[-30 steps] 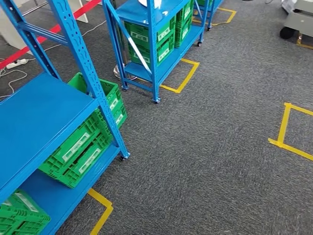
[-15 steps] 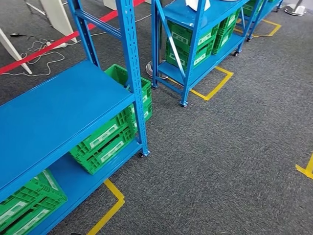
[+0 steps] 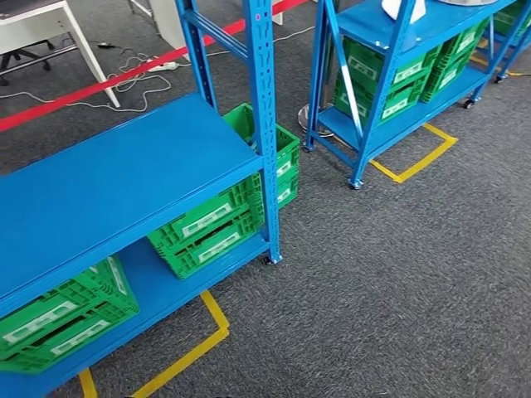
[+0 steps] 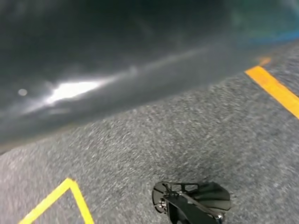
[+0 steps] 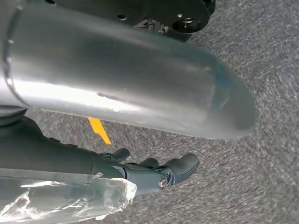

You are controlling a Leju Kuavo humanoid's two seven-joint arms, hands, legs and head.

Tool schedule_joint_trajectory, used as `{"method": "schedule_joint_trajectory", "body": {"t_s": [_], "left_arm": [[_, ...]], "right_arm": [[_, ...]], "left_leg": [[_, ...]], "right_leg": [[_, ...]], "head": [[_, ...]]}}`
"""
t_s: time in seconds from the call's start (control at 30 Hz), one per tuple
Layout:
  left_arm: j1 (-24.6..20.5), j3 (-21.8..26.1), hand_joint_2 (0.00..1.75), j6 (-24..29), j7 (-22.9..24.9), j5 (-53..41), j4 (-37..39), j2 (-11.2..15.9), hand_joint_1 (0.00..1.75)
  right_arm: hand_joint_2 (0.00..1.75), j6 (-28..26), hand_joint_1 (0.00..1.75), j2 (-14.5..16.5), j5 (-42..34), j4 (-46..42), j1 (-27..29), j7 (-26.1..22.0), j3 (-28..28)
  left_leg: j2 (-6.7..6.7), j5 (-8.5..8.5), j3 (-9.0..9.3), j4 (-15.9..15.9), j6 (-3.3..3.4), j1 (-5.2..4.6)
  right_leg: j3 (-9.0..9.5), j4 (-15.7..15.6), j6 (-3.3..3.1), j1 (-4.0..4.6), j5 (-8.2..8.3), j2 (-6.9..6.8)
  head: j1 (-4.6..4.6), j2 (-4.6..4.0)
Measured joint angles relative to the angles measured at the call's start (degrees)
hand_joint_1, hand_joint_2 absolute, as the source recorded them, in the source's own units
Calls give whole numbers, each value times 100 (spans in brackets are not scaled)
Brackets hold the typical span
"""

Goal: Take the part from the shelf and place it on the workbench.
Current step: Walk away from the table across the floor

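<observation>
Two blue shelves in my head view, the near shelf [image 3: 125,178] with green crates [image 3: 210,228] tucked on its lower deck, probably parts storage. My right hand [image 5: 155,175] hangs over the carpet with something in a crinkly clear bag [image 5: 67,198] lying along it; it may be the part, can't tell whether the fingers actually clamp it. Left hand's state I can't tell. A white table stands behind the red tape.

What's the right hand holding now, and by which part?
Apparently a crinkled clear plastic package lying against the right hand; the grip spot is hidden.
</observation>
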Motion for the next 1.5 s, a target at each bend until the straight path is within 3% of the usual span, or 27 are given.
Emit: {"method": "schedule_joint_trajectory", "body": {"t_s": [0.07, 0.13, 0.2, 0.27, 0.33, 0.4, 0.47, 0.5, 0.57, 0.6, 0.63, 0.7, 0.77, 0.83, 0.9, 0.97, 1.0, 1.03, 1.07, 1.13, 1.2, 1.27, 1.3, 1.37, 1.43, 1.47, 1.5], "left_arm": [[17, 1, 0, 7, 0, -1, 0, 5, 0], [0, 0, 0, 13, -1, -5, 0, 16, 0], [-20, -1, 0, 16, -4, -9, 0, 23, 0], [7, -1, 0, 17, -5, -10, 1, 18, 0], [31, 1, 0, 20, -4, -10, 2, 16, 0], [10, 1, 0, 22, -4, -15, 2, 13, 0], [-5, 1, 0, 22, -4, -26, 2, 1, 0], [-1, 1, 0, 21, -4, -30, 3, -7, 0], [7, 1, 0, 21, -4, -32, 4, -16, 0], [6, 1, 0, 22, -4, -32, 4, -16, 0], [-2, 1, 0, 22, -4, -32, 4, -14, 0], [-11, 1, 0, 26, -5, -42, 4, -9, 0], [8, 3, 0, 30, -6, -58, 4, -2, 0], [21, 5, 0, 32, -6, -70, 4, 2, 0], [-4, 5, 0, 32, -6, -74, 4, -2, 0], [-21, 5, 0, 32, -7, -75, 4, -4, 0], [-13, 5, 0, 32, -7, -75, 4, -4, 0], [-1, 6, 0, 32, -7, -76, 4, -3, 0], [10, 6, 0, 32, -7, -77, 4, -1, 0], [5, 6, 0, 32, -7, -82, 4, 6, 0], [-21, 5, 0, 33, -10, -90, 4, 12, 0], [-13, 9, 0, 34, -13, -93, 5, 14, 0], [7, 11, 0, 36, -13, -95, 6, 11, 0], [14, 16, 0, 39, -13, -107, 7, 11, 0], [-10, 19, 0, 40, -14, -121, 7, 9, 0], [-18, 20, 0, 39, -15, -125, 7, 4, 0], [-15, 22, 0, 39, -15, -127, 8, -2, 0]], "right_arm": [[0, 0, 0, 1, 3, 1, -12, -3, 2], [0, 4, 0, 12, 8, 5, -20, -6, 6], [0, 8, 0, 22, 14, 10, -31, -7, 11], [0, 9, 0, 22, 20, 10, -52, -6, 19], [0, 7, 0, 22, 22, 10, -59, -13, 25], [0, 3, 0, 22, 24, 10, -42, -15, 26], [0, 2, 0, 22, 27, 10, -22, -12, 26], [0, 2, 0, 21, 28, 10, -17, -12, 26], [0, 1, 0, 19, 30, 10, -16, -15, 26], [0, 1, 0, 17, 30, 11, -14, -18, 26], [0, 1, 0, 17, 31, 12, -13, -24, 27], [0, 2, 0, 16, 34, 14, -10, -32, 28], [0, 1, 0, 15, 38, 15, -13, -40, 28], [0, 2, 0, 16, 42, 15, -17, -57, 28], [0, 2, 0, 17, 45, 15, -5, -76, 28], [0, 1, 0, 16, 47, 15, 10, -83, 28], [0, 1, 0, 15, 47, 15, 11, -85, 28], [0, 0, 0, 16, 48, 15, 6, -85, 28], [0, 0, 0, 16, 48, 15, -1, -86, 29], [0, 0, 0, 20, 50, 15, -10, -89, 30], [0, 0, 0, 25, 51, 16, -16, -90, 30], [0, -3, 0, 26, 51, 17, -38, -93, 31], [0, -10, 0, 26, 50, 17, -50, -98, 31], [0, -33, 0, 25, 40, 17, -58, -108, 32], [0, -51, 0, 23, 27, 17, -38, -110, 32], [0, -54, 0, 23, 24, 17, -28, -109, 32], [0, -57, 0, 22, 22, 17, -22, -108, 32]], "left_leg": [[95, 381, 318, -573, 85, -33], [368, 623, 700, -1289, 208, -113], [501, 612, 809, -1549, 274, -171], [381, 636, 812, -1619, 295, -156], [249, 687, 853, -1705, 328, -110], [105, 714, 865, -1738, 353, -85], [-58, 715, 860, -1732, 358, -79], [-143, 712, 868, -1729, 353, -71], [-313, 691, 897, -1709, 318, -42], [-394, 672, 904, -1689, 286, -31], [-471, 651, 892, -1649, 248, -24], [-604, 646, 833, -1595, 171, -17], [-685, 661, 780, -1576, 111, -1], [-461, 548, 688, -1408, 56, -10], [-122, 225, 378, -791, 13, -20], [-14, -49, 6, -62, 1, -11], [-5, -45, -72, 89, 9, -10], [4, 74, -35, 14, 29, -14], [42, 275, 106, -263, 67, -24], [296, 617, 499, -1021, 181, -91], [495, 676, 704, -1438, 262, -159], [423, 649, 718, -1513, 283, -168], [360, 666, 734, -1548, 294, -152], [225, 705, 769, -1615, 328, -103], [71, 717, 766, -1628, 351, -80], [-11, 716, 764, -1627, 355, -78], [-93, 715, 769, -1625, 355, -77]], "right_leg": [[40, -1, -7, 37, -24, -142], [70, 2, 9, 77, -61, -273], [82, 0, 43, 99, -89, -407], [105, -9, 87, 102, -117, -502], [28, 190, 148, 96, -263, -245], [-293, 852, 199, 71, -596, 138], [-666, 1547, 231, 44, -825, 250], [-739, 1634, 246, 30, -772, 260], [-560, 1132, 283, -14, -349, 320], [-392, 743, 309, -48, -148, 455], [-236, 394, 318, -79, -23, 594], [-89, 116, 284, -100, 1, 763], [-66, 107, 203, -88, -1, 650], [-52, 92, 125, -91, 4, 510], [-41, 81, 56, -77, -10, 331], [-34, 81, 20, -53, -34, 138], [-27, 81, 13, -43, -45, 55], [-12, 81, 10, -32, -57, -19], [11, 81, 11, -19, -72, -90], [58, 81, 28, 15, -114, -220], [80, 81, 68, 47, -153, -351], [116, 61, 113, 59, -174, -475], [128, 74, 139, 55, -200, -426], [4, 380, 189, 38, -402, -107], [-366, 1123, 214, 14, -755, 200], [-558, 1474, 224, 9, -873, 240], [-687, 1667, 231, 5, -880, 255]], "head": [[-1, 0], [1, 0], [7, 0], [9, 1], [21, 1], [51, 0], [65, 0], [65, 0], [65, 0], [72, 0], [83, 0], [97, 0], [96, 0], [65, 0], [25, 0], [18, 0], [16, 0], [16, 0], [15, 0], [15, 0], [18, 0], [20, 0], [28, 0], [48, 0], [66, 0], [69, 0], [69, 0]]}}
